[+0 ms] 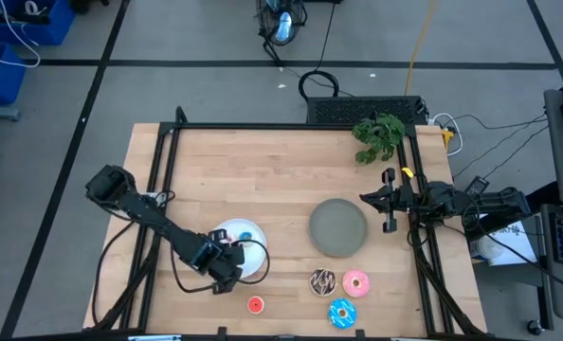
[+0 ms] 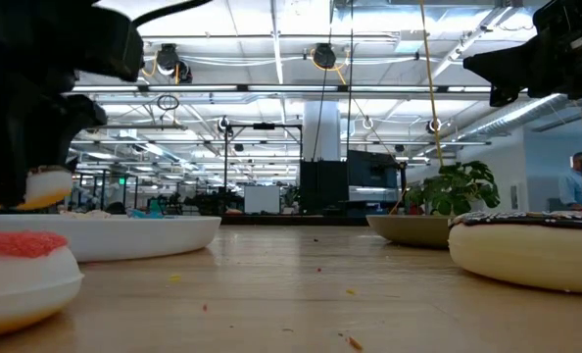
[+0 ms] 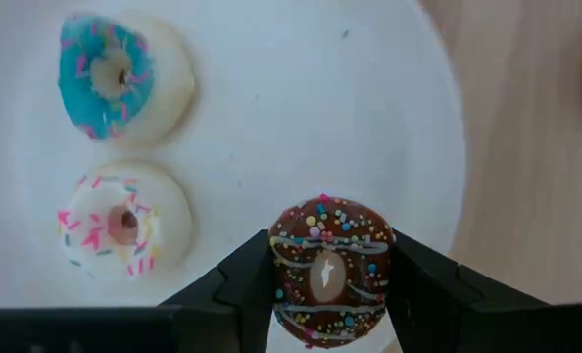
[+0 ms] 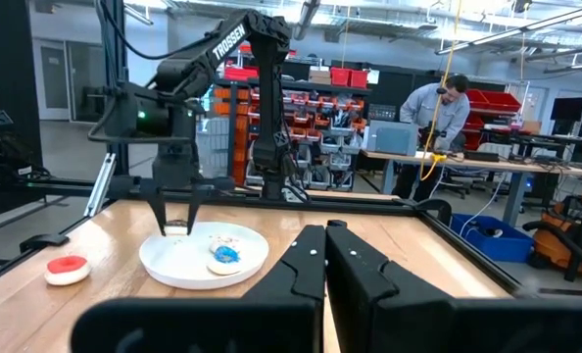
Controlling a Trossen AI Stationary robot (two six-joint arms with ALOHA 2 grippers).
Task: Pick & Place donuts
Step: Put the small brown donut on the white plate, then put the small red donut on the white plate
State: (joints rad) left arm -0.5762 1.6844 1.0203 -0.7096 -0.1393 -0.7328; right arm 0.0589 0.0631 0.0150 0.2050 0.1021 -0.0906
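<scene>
My left gripper (image 3: 328, 286) hangs over the near part of the white plate (image 1: 254, 266) and is shut on a tiny brown sprinkled donut (image 3: 327, 263). A tiny blue donut (image 3: 115, 78) and a tiny white donut with pink sprinkles (image 3: 122, 224) lie flat on that plate. On the table near the front edge lie a tiny red donut (image 1: 255, 304), a chocolate drizzled donut (image 1: 321, 281), a pink donut (image 1: 355, 282) and a blue-sprinkled donut (image 1: 342, 313). My right gripper (image 4: 325, 265) waits shut at the table's right edge. My left gripper pinches the brown donut by its two opposite outer sides (image 3: 283, 279), one finger (image 3: 237, 279) on each side. The fingers come from above, pointing down. The donut lies flat between them, its icing up, a little above the plate (image 2: 124, 235) in the low view.
The grey plate (image 1: 338, 227) sits right of the white plate, far of the three larger donuts. A potted plant (image 1: 378, 135) stands at the far right corner. A black frame (image 1: 164, 170) borders the table. A person (image 4: 430, 123) stands in the room beyond.
</scene>
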